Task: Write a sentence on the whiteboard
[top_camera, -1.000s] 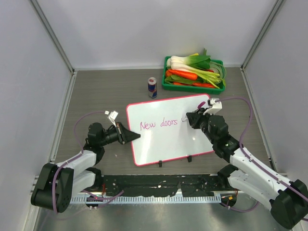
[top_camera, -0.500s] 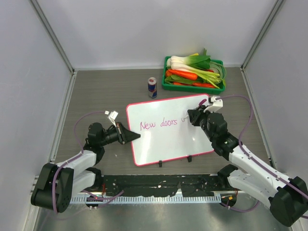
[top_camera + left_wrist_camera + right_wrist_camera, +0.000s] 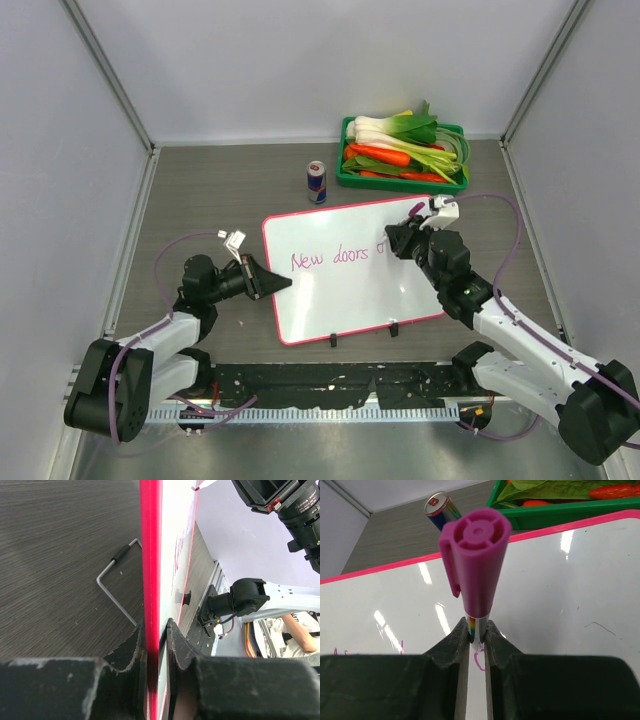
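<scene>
**Mia:** Where is the whiteboard?

**Ben:** The whiteboard (image 3: 345,290) sits on the dark table (image 3: 200,190), in the middle of the top picture. It is turned a little.

**Mia:** What is the left gripper doing?

**Ben:** The left gripper (image 3: 152,630) is clamped on the board's pink-red rim, at the left side. I think its job is to hold tight so the board does not slide.

**Mia:** And the right gripper?

**Ben:** The right gripper (image 3: 477,627) is squeezed shut on a magenta marker (image 3: 476,555). It is near the board's upper right. The marker points down at the white part.

**Mia:** How much of the sentence is there?

**Ben:** The sentence (image 3: 335,258) says "New doors" in pink. A new letter is starting right by the marker.

**Mia:** So how do you do this bit well?

**Ben:** I would press softly, so the line is not too faint or too fat. I would go to the right in one straight row and make the letters the same size. There is not much white left on that side, so the last word should be small.

**Mia:** Anything to watch out for?

**Ben:** The green tray (image 3: 345,180) of vegetables is near the board's upper right corner. The can (image 3: 317,181) is just left of it. The arm should not bump them.
</scene>
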Tool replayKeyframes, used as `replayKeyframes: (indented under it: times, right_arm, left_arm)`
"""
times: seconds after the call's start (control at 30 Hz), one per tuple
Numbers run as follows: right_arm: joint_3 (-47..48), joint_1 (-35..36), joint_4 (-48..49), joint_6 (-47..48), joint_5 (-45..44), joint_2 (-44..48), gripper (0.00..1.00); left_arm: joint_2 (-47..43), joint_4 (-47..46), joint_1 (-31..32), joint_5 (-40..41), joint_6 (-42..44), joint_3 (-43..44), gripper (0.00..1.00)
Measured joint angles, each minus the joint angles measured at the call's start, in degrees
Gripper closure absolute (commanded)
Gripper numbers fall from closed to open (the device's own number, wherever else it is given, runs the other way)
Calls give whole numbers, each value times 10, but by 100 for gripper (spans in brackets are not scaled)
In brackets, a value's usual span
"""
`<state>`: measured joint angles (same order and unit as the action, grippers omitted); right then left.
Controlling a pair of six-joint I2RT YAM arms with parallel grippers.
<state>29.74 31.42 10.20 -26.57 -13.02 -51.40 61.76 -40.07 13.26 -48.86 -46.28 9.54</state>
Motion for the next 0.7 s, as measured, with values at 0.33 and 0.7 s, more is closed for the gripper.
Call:
replayKeyframes:
  times: [0.33,0.7]
  right_arm:
    - [0,0,-8,-5,23,23,99]
    - [-4,0,-9,-5,-21,49,98]
  left_arm:
    - [0,0,0,0,0,0,100]
    - [0,0,0,-1,0,0,100]
